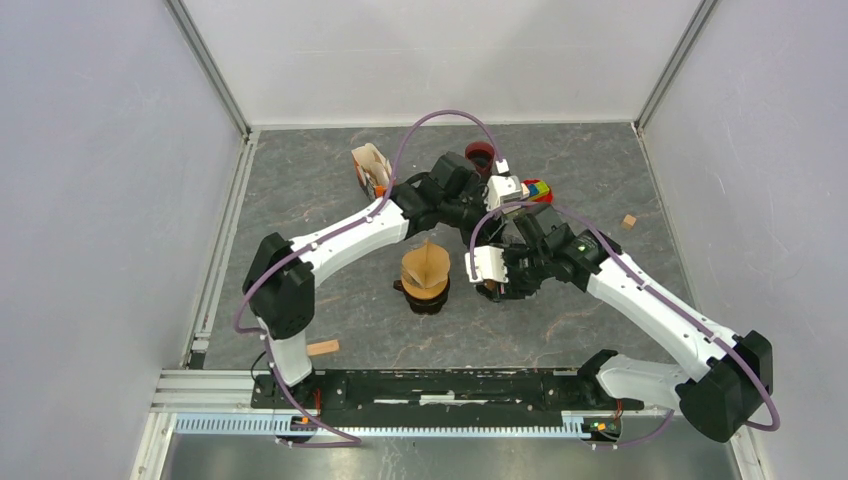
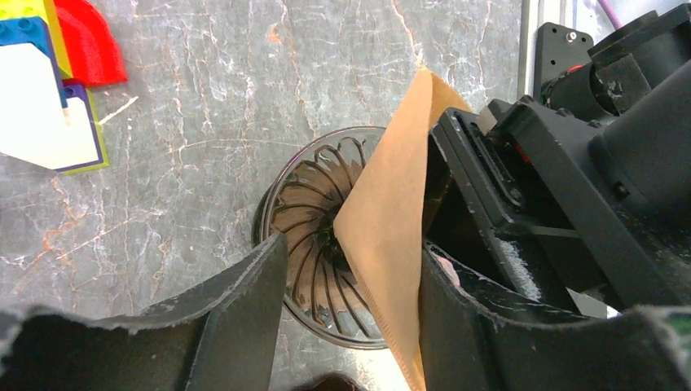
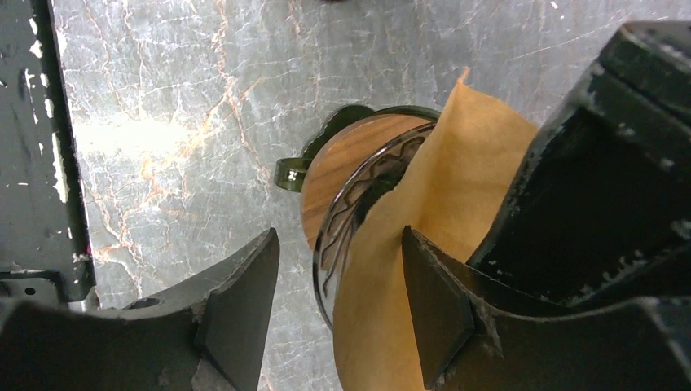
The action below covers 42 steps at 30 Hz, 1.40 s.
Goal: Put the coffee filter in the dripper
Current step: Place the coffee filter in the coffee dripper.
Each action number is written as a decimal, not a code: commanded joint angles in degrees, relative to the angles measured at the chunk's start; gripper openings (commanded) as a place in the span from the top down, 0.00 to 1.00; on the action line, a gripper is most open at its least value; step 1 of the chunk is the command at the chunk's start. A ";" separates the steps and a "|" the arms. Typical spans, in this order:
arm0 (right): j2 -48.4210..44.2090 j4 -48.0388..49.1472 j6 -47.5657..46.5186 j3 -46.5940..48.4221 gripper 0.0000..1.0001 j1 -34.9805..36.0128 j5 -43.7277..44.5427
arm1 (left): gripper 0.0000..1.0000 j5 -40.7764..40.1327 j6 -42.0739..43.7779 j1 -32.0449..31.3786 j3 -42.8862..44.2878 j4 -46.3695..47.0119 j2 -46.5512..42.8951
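The glass dripper [image 1: 426,292] with a wooden collar stands on the table at centre. A brown paper coffee filter [image 1: 425,264] stands in it, folded flat and upright, with its tip down in the ribbed cone [image 2: 305,204]. My left gripper [image 2: 352,248] is open above the dripper, and the filter [image 2: 391,204] rests against its right finger. My right gripper [image 3: 338,236] is open beside the dripper [image 3: 346,208], and the filter [image 3: 456,163] lies against its right finger. In the top view both wrists crowd over the dripper.
A coloured block toy [image 1: 537,190] and a dark red cup [image 1: 480,155] sit behind the wrists. A holder of spare filters [image 1: 370,168] stands at the back left. Small wooden blocks lie at the right [image 1: 628,221] and front left [image 1: 322,347]. The black base rail [image 1: 440,385] runs along the front.
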 commanded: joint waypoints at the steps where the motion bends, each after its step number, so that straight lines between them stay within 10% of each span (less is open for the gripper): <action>1: -1.14 0.83 -1.17 -0.75 0.37 0.03 -1.77 | 0.37 0.13 4.00 -1.05 3.46 -2.62 2.70; 42: -2.29 0.25 -1.53 -4.97 0.46 -0.02 -3.64 | 0.26 -7.06 13.84 -1.49 8.39 -13.14 1.07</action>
